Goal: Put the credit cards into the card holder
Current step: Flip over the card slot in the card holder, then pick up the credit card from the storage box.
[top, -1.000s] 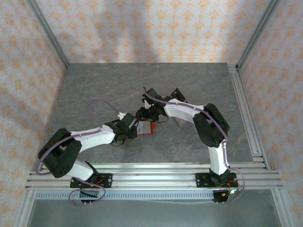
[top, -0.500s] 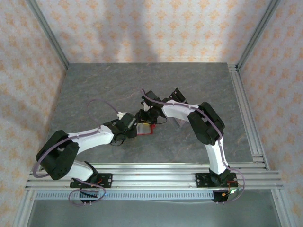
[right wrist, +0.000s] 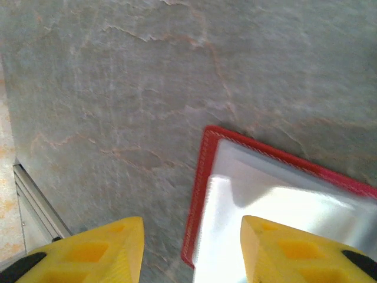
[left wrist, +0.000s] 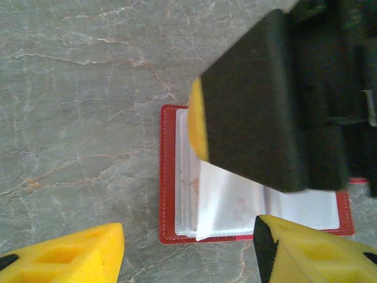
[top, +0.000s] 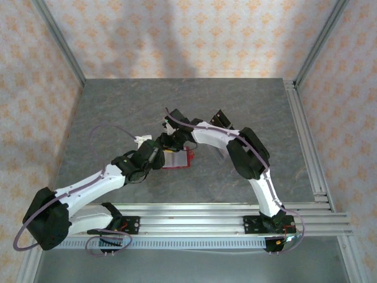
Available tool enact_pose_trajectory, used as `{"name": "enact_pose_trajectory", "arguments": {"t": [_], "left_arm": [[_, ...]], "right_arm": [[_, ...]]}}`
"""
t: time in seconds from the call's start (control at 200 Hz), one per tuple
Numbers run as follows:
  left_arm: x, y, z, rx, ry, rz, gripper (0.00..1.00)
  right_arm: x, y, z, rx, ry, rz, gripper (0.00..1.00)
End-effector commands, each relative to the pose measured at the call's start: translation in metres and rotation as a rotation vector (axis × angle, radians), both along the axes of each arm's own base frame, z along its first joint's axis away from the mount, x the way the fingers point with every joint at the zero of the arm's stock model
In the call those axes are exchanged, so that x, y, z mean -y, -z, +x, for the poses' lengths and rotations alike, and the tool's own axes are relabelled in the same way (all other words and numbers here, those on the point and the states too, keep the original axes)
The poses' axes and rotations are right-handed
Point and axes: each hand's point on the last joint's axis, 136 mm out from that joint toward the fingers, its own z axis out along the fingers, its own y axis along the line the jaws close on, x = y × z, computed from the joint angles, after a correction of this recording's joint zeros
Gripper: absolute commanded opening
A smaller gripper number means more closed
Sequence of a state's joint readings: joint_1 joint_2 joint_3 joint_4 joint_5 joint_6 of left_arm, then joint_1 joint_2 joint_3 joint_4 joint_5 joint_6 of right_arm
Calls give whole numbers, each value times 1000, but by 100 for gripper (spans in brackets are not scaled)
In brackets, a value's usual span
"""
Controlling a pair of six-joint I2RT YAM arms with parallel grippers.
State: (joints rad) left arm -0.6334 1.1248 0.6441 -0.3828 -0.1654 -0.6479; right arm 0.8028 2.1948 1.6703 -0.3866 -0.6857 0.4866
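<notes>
From above, the left arm now lies stretched out far lower toward the near-left corner than a second ago, and its left claw [top: 160, 157] has slid a little to the left. The right claw [top: 174, 147] has followed it leftward. More of the card holder [top: 179, 160] shows between the 2 claws than before. It lies opened on the grey surface [top: 118, 106], near the middle, its long axis running left to right. I judge they have got it spread flat and are readying it for a card.

Through the left wrist camera, the card holder [left wrist: 177, 233] lies inside-up, its long side across the picture and stacked pale leaves at its left end. The right claw hangs over it, a yellow pad [left wrist: 197, 121] close above the leaves. The left claw [left wrist: 188, 253] stands released, jaws apart at the holder's near edge.

Through the right wrist camera, 1 corner of the holder [right wrist: 200, 194] points away and left, its edges skewed. The right claw [right wrist: 191, 253] is spread too, grasping nothing I can make out. Whether any of the credit cards already sits in those leaves, I cannot tell.
</notes>
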Motion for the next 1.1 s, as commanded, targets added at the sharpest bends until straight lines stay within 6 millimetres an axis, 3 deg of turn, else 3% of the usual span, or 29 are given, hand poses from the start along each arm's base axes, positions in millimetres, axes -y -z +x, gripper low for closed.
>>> {"name": "enact_pose_trajectory", "arguments": {"t": [0.0,0.1,0.185,0.26,0.375,0.49,0.651,0.816,0.916,1.006,1.096], "left_arm": [[-14,4,-8,-14,-38,45,61],[-14,2,-8,-13,-39,43,61],[-14,2,-7,-12,-39,46,61],[-14,4,-6,-12,-45,54,61],[-14,6,-3,-11,-56,57,61],[-13,10,0,-18,-61,63,62],[-8,14,5,-32,-56,71,62],[-4,16,12,-40,-51,90,62],[-3,17,17,-42,-50,97,63],[-2,18,20,-47,-49,104,63],[-2,18,23,-50,-49,108,63]], "right_arm": [[2,28,-6,-78,-25,-75,47],[2,40,-8,-108,-52,-110,46],[2,32,-8,-92,-59,-104,46],[2,12,-4,-56,-61,-75,46],[3,-36,7,21,-50,-3,46],[19,-80,18,93,-17,47,47],[75,-107,28,162,59,-3,47],[176,-86,32,251,112,-356,46],[228,-74,30,290,105,-577,44],[256,-67,26,306,92,-710,41],[270,-63,23,316,85,-778,38]]}}
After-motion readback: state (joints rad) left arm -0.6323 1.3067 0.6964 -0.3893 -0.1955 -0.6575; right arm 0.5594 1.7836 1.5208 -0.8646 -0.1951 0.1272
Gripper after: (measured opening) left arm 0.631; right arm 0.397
